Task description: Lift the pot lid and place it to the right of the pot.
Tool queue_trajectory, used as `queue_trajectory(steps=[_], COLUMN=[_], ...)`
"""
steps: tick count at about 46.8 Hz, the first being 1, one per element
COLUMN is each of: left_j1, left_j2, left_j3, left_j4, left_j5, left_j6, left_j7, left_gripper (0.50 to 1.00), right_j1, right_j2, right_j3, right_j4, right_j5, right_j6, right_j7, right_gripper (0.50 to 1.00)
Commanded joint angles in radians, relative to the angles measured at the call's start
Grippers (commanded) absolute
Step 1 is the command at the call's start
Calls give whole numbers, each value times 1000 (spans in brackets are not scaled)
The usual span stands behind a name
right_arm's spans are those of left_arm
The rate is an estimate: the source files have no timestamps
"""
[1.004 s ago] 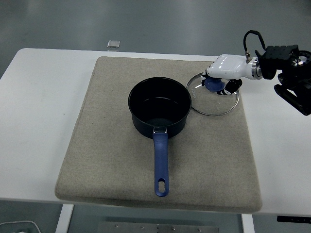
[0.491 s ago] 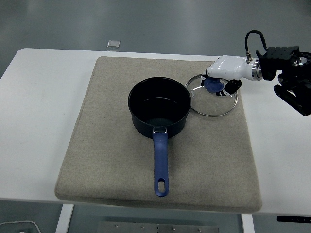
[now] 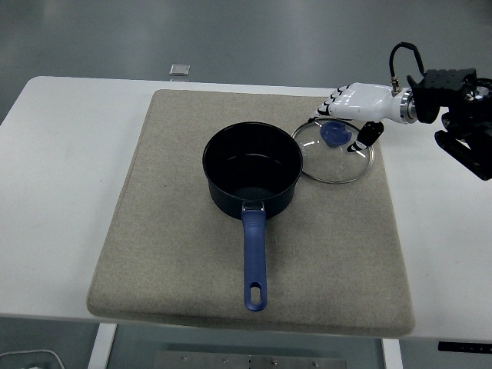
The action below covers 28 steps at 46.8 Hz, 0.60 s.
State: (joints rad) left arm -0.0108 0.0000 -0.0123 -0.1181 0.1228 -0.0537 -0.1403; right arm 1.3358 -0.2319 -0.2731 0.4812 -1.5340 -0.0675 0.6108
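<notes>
Where the grey mat [image 3: 192, 254] covers your white table [image 3: 54, 192], the lid [image 3: 338, 157] lies flat beside the pot [image 3: 252, 171]. Your right hand [image 3: 347, 111] hovers over its knob [image 3: 336, 134], fingers spread, gripping nothing. Grey floor [image 3: 231, 38] lies beyond.

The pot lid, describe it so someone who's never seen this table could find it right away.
On the white table lies a grey mat with a dark blue pot on it. Just right of the pot, flat on the mat, is the lid: a clear glass disc with a metal rim and a blue knob.
</notes>
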Motion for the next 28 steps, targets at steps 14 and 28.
queue_trajectory(steps=[14, 28], left_j1=[0, 0], left_j2=[0, 0], left_j3=[0, 0], left_j4=[0, 0], left_j5=[0, 0], left_j6=[0, 0], left_j7=[-1, -1], left_gripper=[1000, 1000], right_j1=[68, 105], right_j2=[-14, -12], right_j3=[-34, -11], right_j4=[2, 8], right_j5=[-3, 49], right_j6=[6, -24], right_j7=[0, 0], right_gripper=[895, 895])
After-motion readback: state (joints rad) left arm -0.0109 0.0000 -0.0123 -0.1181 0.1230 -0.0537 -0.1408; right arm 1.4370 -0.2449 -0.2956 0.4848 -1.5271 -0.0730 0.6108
